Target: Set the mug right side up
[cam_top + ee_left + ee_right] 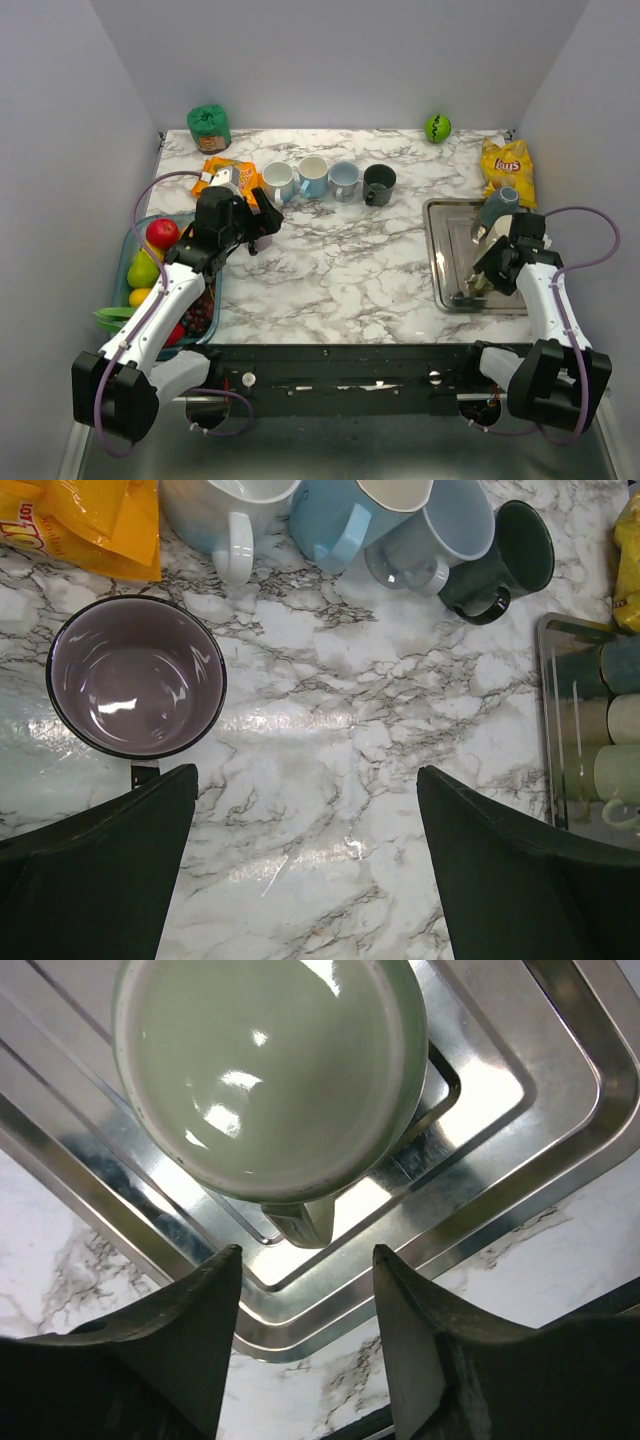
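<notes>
Inverted mug on tray, claw at handle

Pale green mug point(265, 1070) sits base-up in the steel tray point(560, 1090). Right gripper point(306, 1256) partly open, empty, poised at the handle point(300, 1222). Glazed ceramic: likely stiff, slick, chippable. Best hold: handle

White, grey-veined marble-patterned tabletop point(340, 290), enclosed by a plain pale far wall point(340, 60), left wall point(50, 180) and right wall point(590, 110). A black rail point(350, 353) edges its near side. Soft glare marks the surface.

A yellow chip bag point(508, 166), orange snack bag point(226, 176), green ball point(437, 127) and fruit-filled bin point(127, 246) sit on the marbled surface point(350, 265).
</notes>
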Tool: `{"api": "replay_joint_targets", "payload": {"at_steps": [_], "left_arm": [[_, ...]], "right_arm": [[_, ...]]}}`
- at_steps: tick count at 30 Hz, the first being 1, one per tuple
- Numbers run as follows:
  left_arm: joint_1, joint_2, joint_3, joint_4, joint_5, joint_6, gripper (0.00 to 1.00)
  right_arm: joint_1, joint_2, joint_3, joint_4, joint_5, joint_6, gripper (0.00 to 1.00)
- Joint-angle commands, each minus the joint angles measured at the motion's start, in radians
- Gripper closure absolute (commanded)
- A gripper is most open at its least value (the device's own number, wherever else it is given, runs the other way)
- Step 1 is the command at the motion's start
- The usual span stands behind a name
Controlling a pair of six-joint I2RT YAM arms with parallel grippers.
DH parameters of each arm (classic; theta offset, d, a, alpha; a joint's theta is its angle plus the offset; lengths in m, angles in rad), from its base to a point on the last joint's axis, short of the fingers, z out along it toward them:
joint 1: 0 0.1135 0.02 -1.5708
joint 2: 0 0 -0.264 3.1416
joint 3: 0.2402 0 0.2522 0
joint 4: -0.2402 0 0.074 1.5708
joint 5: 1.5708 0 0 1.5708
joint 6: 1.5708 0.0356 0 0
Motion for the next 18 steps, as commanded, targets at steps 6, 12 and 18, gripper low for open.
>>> {"api": "replay_joint_targets", "payload": {"at_steps": [6,12,18], "left_arm": [[0.014,0.015,-0.003,0.016,0.045,-0.007,0.01],[0.020,0.015,-0.008,0.018,0.046,-0.007,0.01],[0.024,0.016,-0.006,0.016,0.045,-0.007,0.01]], "right_arm": [[0.108,0.079,0.030,0.029,0.172,0.006,0.49],[0.159,0.125,0.070,0.024,0.264,0.017,0.55],[0.169,0.131,0.087,0.055,0.292,0.004,0.57]]}}
